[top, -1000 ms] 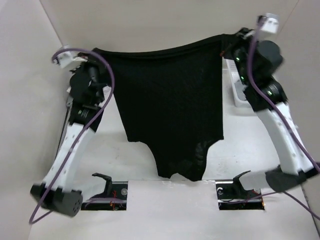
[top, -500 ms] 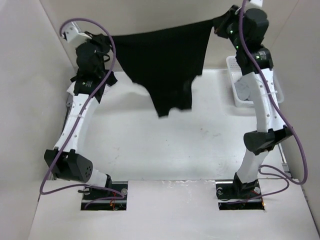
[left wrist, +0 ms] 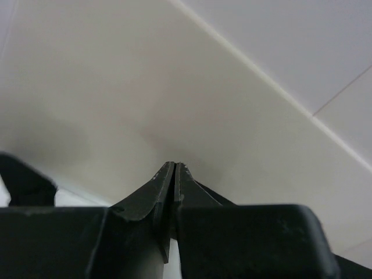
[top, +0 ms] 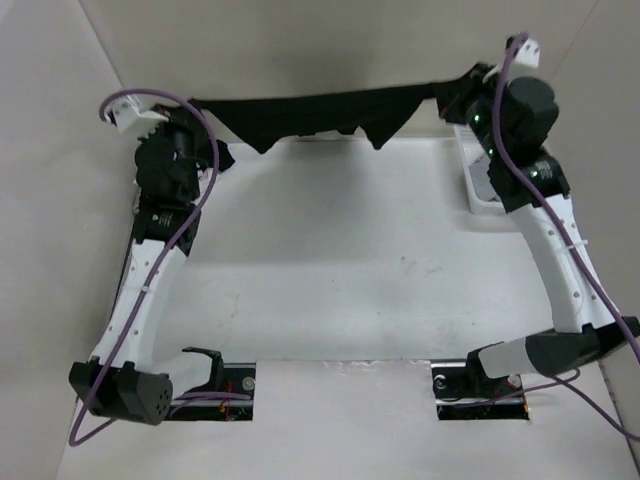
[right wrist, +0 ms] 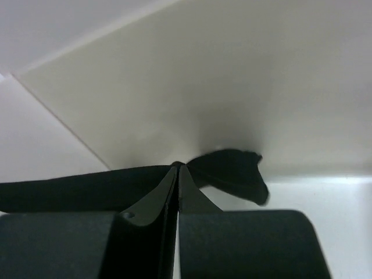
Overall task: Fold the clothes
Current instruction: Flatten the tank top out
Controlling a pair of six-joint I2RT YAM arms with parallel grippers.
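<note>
**Clothes stretched between both grippers at far edge of bench**

Clothes (top: 320,112) (one black piece of soft fabric) hang as a long band across the far side of the bench (top: 330,260), close to the back wall (top: 300,45). I hold one end with each arm.

My left gripper (left wrist: 174,170) is clamped tight. In the left wrist view its fingers press flat together, with dark fabric just beside them. In the top view the garment's left end runs straight into that gripper, so I'm gripping it there.

My right gripper (right wrist: 177,170) is closed on the other end. The right wrist view shows black fabric running off to the left from the fingertips and a small flap sticking out to the right.

In the top view the right end sits a bit further up the picture than the left. Two pointed bits of fabric droop from the band's lower edge, one left of centre and one right of centre (can't tell if they touch the bench).

A white tray (top: 476,196) sits on the bench at the right, mostly hidden behind my right arm.
</note>
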